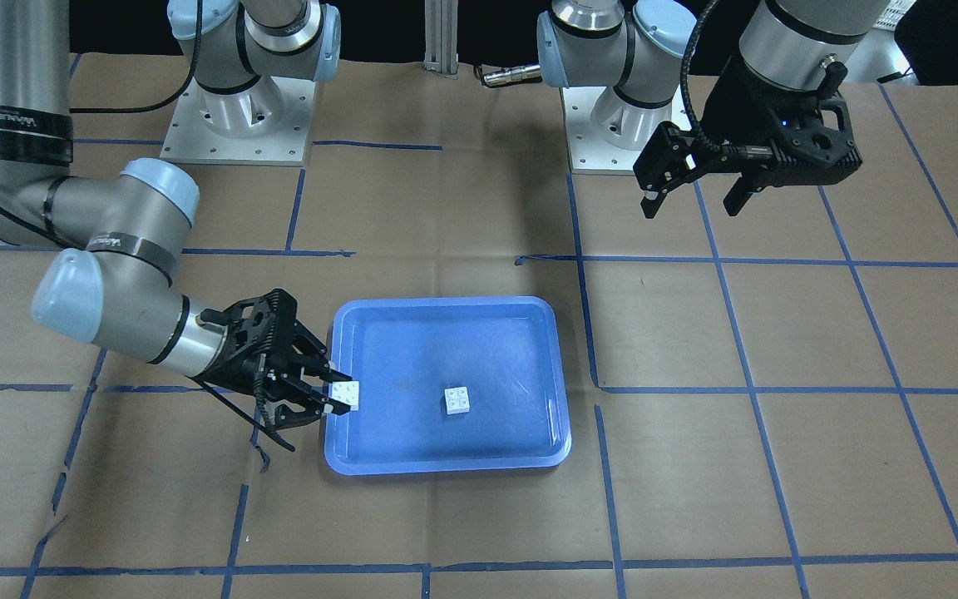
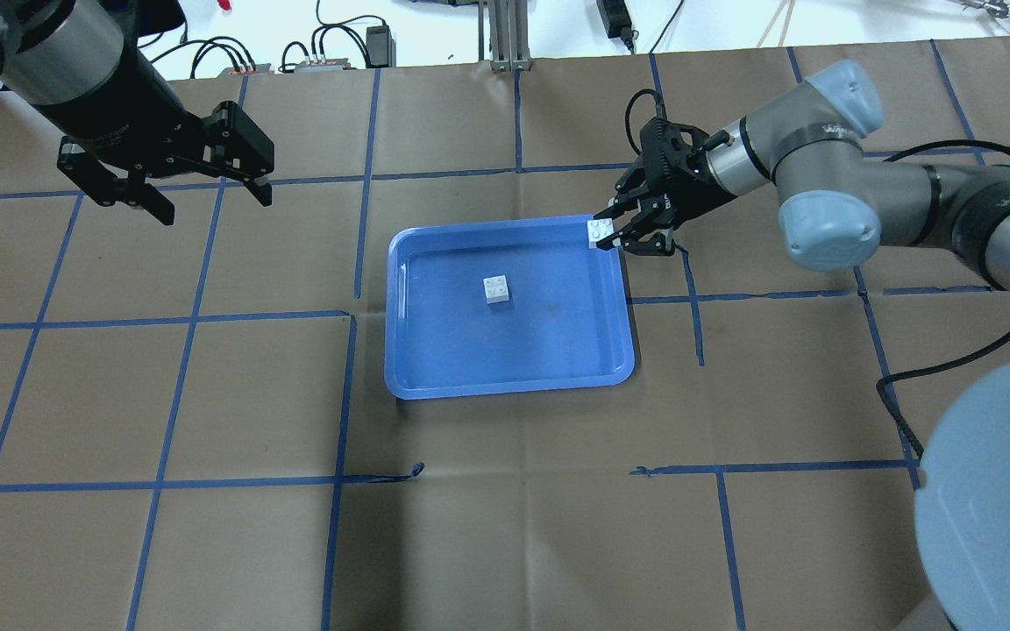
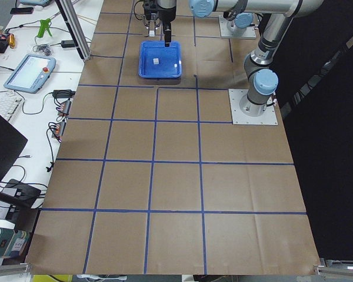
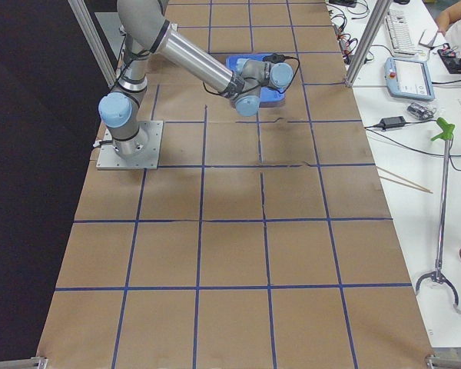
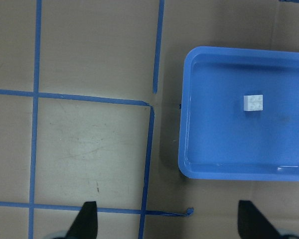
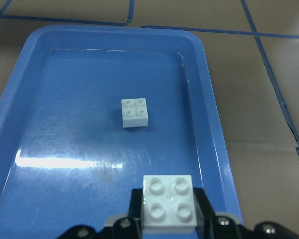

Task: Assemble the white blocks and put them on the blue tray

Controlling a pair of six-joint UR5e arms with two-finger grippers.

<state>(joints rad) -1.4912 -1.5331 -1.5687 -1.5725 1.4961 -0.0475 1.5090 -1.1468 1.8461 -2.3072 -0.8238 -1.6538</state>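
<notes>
One white block [image 1: 457, 400] [image 2: 497, 288] [image 6: 135, 112] [image 5: 252, 102] lies studs up near the middle of the blue tray [image 1: 412, 324] [image 2: 435, 368] [image 6: 45, 64] [image 5: 204, 164]. My right gripper [image 1: 338, 398] [image 2: 603, 233] [image 6: 169, 211] is shut on the second white block [image 1: 346, 394] [image 2: 598, 230] [image 6: 169, 203], held studs up over the tray's rim at the robot's right end. My left gripper [image 1: 691, 195] [image 2: 211, 200] [image 5: 167, 224] is open and empty, held high over the table well left of the tray.
The table is covered in brown paper with a grid of blue tape [image 2: 356, 315]. The two arm bases [image 1: 238, 116] [image 1: 620, 125] stand at the robot's side. Cables and devices [image 2: 321, 53] lie beyond the far table edge.
</notes>
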